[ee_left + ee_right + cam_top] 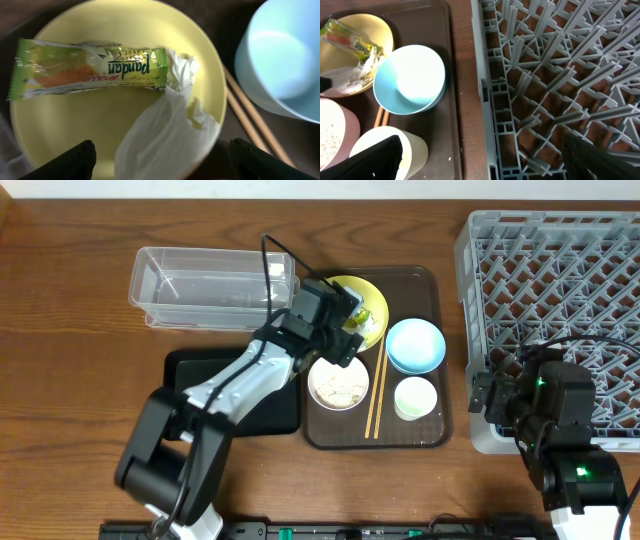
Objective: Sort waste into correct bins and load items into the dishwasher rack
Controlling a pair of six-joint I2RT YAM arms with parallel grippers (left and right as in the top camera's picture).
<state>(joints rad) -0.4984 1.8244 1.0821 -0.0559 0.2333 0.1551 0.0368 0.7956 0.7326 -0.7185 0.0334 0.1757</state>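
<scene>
My left gripper (347,330) (162,162) is open and hovers just above the yellow plate (368,298) (115,110). On the plate lie the snack wrapper (90,72) and the crumpled white paper (170,125), which sits between the fingers. The white-pinkish bowl (338,384) holds rice scraps. The light blue bowl (415,345) (410,77), white cup (415,398) (415,147) and chopsticks (377,395) lie on the brown tray. My right gripper (487,395) (485,160) is open and empty, over the left edge of the dishwasher rack (555,240) (560,75).
The clear tub (210,285) stands at the back left. The black tray (270,405) lies in front of it, partly under my left arm. The brown serving tray (425,285) sits between the bins and the rack.
</scene>
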